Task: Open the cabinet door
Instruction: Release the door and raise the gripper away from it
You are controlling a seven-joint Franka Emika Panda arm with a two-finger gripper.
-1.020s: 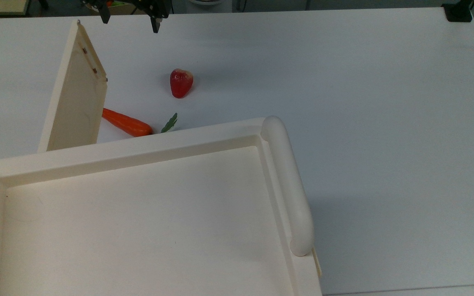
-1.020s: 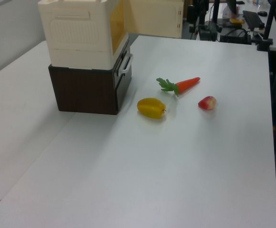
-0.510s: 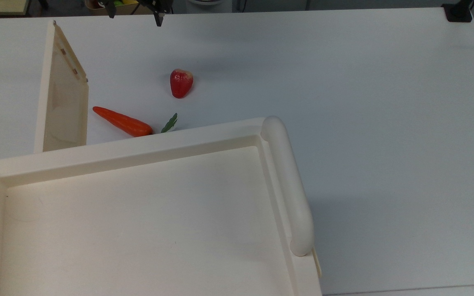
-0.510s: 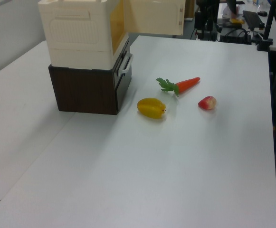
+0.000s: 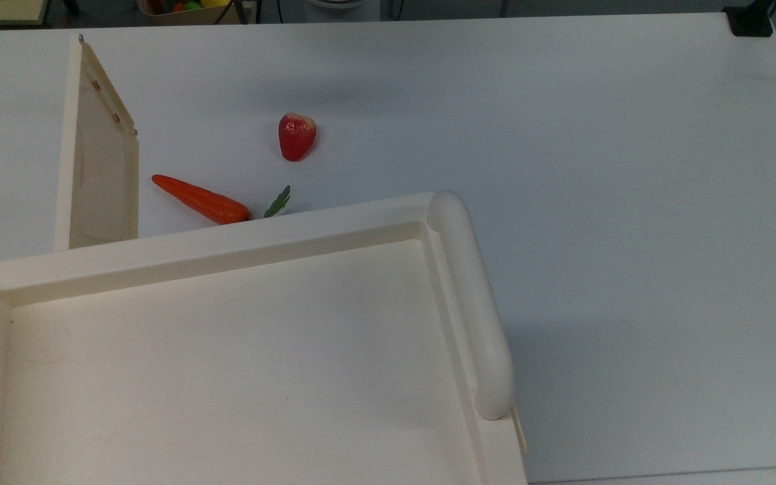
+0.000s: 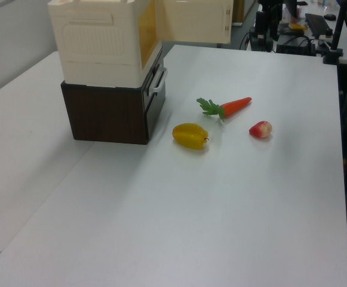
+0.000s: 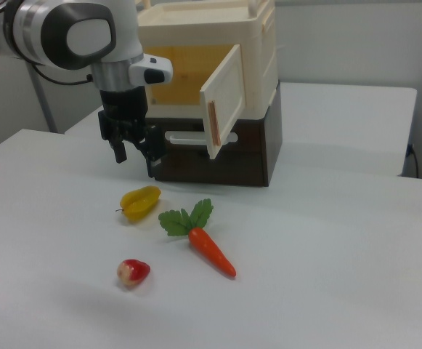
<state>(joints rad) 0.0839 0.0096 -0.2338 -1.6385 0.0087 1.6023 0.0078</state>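
Bright, even light; soft shadows.

The big table [image 6: 233, 197] was white and smooth, with soft light on it. In the left view, a second white table [image 6: 12, 155] stood right beside it on the left view's left, with a thin gap between them. Behind that was a pale grey wall [image 6: 12, 42]. At the far end stood dark stands and a desk [image 6: 316, 24] with things on it. In the right view, a plain light wall [image 7: 356, 43] stood behind the table.
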